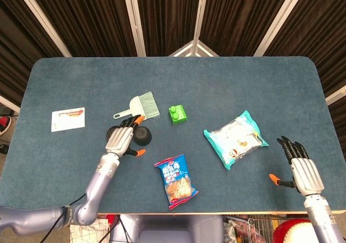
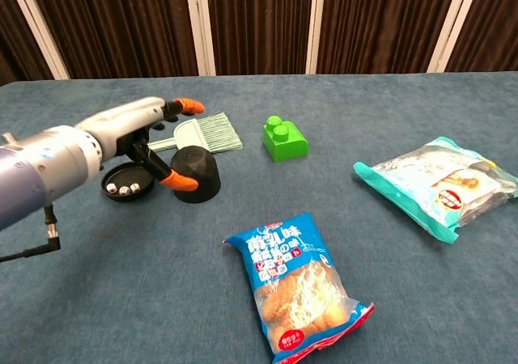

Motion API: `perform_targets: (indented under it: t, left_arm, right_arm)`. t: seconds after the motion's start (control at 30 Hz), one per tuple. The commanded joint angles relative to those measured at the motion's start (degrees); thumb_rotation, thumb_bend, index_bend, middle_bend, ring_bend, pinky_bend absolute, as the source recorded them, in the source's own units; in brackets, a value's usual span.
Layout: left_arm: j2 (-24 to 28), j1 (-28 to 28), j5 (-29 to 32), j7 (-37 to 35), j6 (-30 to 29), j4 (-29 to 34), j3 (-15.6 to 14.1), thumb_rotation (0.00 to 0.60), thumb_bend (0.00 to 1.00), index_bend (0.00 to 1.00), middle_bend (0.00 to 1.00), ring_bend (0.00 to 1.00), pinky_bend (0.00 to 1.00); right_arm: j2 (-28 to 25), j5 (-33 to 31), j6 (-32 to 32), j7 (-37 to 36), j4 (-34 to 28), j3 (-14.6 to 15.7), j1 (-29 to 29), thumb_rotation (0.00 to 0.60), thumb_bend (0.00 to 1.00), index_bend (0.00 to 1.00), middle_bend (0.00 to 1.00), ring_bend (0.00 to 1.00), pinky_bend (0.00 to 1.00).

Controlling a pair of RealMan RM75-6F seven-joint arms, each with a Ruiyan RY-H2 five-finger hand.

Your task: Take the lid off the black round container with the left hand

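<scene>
Left hand: my left hand (image 2: 150, 150) sits left of centre in the chest view, fingers spread and holding nothing, an orange fingertip just beside the black dome-shaped lid (image 2: 197, 174).
Right hand: my right hand (image 1: 304, 170) rests at the lower right of the head view, fingers apart and empty, well away from the work.
Lid position: upright on the table (image 1: 216, 81), left of centre, already apart from the shallow black base (image 2: 127, 182).
Base contents: small dice lie inside the base, which sits just left of the lid.
Handling, judged: the lid looks like light, rigid, smooth plastic; likely slippery.
Grasp site, judged: opposite sides of the tapered wall, near the flat top.
Neighbours: a green-bristled brush (image 2: 204, 133) lies just behind the lid.
</scene>
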State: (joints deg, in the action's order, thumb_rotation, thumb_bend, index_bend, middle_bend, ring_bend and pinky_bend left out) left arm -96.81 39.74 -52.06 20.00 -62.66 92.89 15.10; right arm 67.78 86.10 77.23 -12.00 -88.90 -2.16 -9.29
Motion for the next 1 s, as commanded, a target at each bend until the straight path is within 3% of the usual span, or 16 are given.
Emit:
perform_targets:
  t: [0.03, 0.1, 0.23, 0.33, 0.5, 0.7, 0.83, 1.0]
  left_arm:
    - [6.0, -4.0, -3.9, 1.8, -6.8, 9.5, -1.9, 0.6, 0.29, 0.0, 0.0, 0.0, 0.0]
    - [9.9, -7.1, -5.4, 3.4, -11.5, 15.0, -3.7, 0.6, 0.31, 0.0, 0.0, 0.0, 0.0]
    - [18.2, -16.2, -11.7, 8.3, -26.6, 24.8, -9.2, 0.6, 0.31, 0.02, 0.0, 0.0, 0.0]
    - [22.9, -22.6, -17.6, 7.5, -35.8, 25.9, -12.5, 0.6, 0.32, 0.03, 0.0, 0.0, 0.0]
    - [28.7, -29.9, -20.3, 3.1, -43.0, 25.1, -15.9, 0.6, 0.32, 0.08, 0.0, 0.0, 0.0]
    - [33.9, -36.3, -17.7, -3.3, -45.2, 23.6, -18.7, 0.6, 0.33, 0.13, 0.01, 0.0, 0.0]
    - [36.0, -37.8, -15.7, -7.9, -42.1, 22.2, -19.1, 0.6, 0.34, 0.12, 0.01, 0.0, 0.0]
    - [37.8, -37.7, -16.6, -12.7, -38.5, 20.8, -18.5, 0.6, 0.34, 0.1, 0.04, 0.0, 0.0]
  right_arm:
    - [0.1, 0.0, 0.1, -0.1, 0.1, 0.0, 0.1, 0.6, 0.21, 0.0, 0.03, 0.11, 0.04]
    - [0.0, 0.1, 0.4, 0.0, 0.1, 0.0, 0.2, 0.6, 0.21, 0.0, 0.03, 0.11, 0.04]
    - [-0.1, 0.0, 1.3, 0.1, 0.0, -0.4, 0.4, 0.6, 0.21, 0.0, 0.03, 0.11, 0.04]
    - [0.2, -0.2, 2.7, 1.3, 0.2, -1.0, 0.8, 0.6, 0.21, 0.0, 0.03, 0.11, 0.04]
    - [0.6, 0.2, 4.8, 2.3, 0.7, -1.7, 1.1, 0.6, 0.21, 0.0, 0.03, 0.11, 0.04]
    - [1.4, 1.0, 6.8, 5.1, 2.7, -2.3, 1.4, 0.6, 0.21, 0.0, 0.03, 0.11, 0.04]
    - [2.8, 0.8, 8.6, 10.1, 5.1, -3.0, 1.6, 0.6, 0.21, 0.0, 0.03, 0.11, 0.04]
    - [3.5, 1.0, 9.3, 10.2, 6.3, -3.4, 1.6, 0.6, 0.21, 0.0, 0.03, 0.11, 0.04]
